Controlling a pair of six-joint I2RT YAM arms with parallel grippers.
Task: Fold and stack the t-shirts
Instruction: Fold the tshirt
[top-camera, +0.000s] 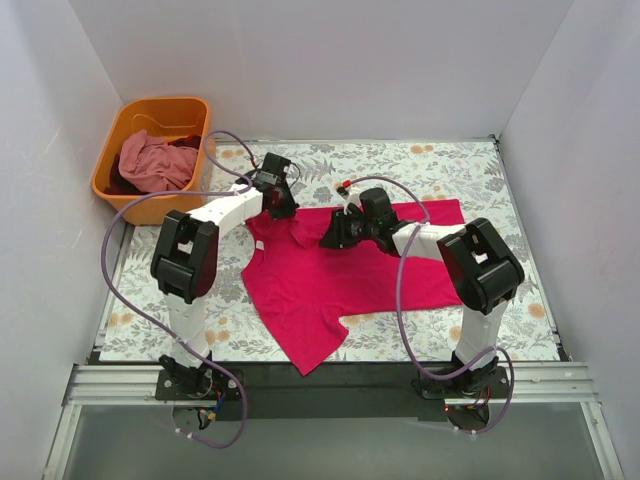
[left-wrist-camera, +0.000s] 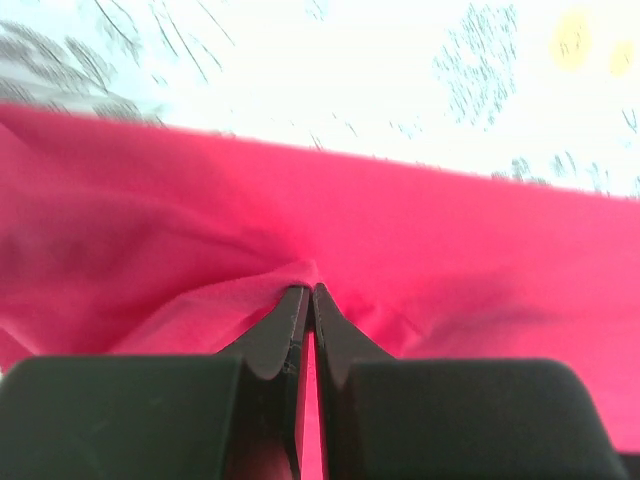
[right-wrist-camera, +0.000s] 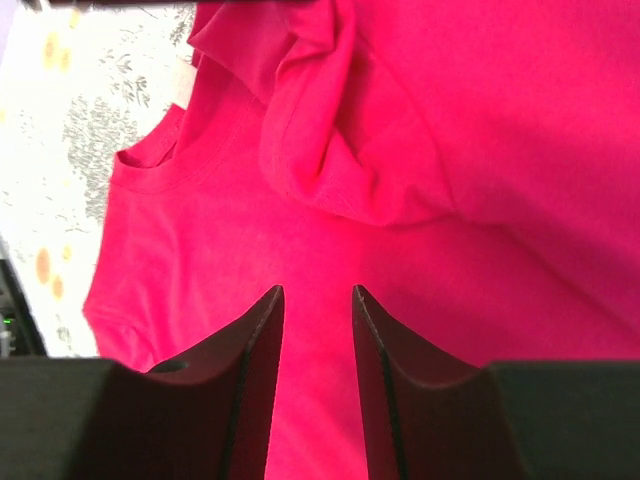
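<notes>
From above, the crimson-pink t-shirt lay spread on the floral table between the arms; the paler pink shirt sat bunched in the orange basket at the far left corner; the left gripper met the spread shirt's far edge. At the left wrist, the jaws were clenched on a raised fold of crimson cloth. At the right wrist, the right gripper hovered released over the same shirt, nothing between its fingers.

The spread t-shirt lies on the surface beneath both tools, the right tool to the right of the left tool, and the basket holding a bunched t-shirt stands behind and left of the left tool.
</notes>
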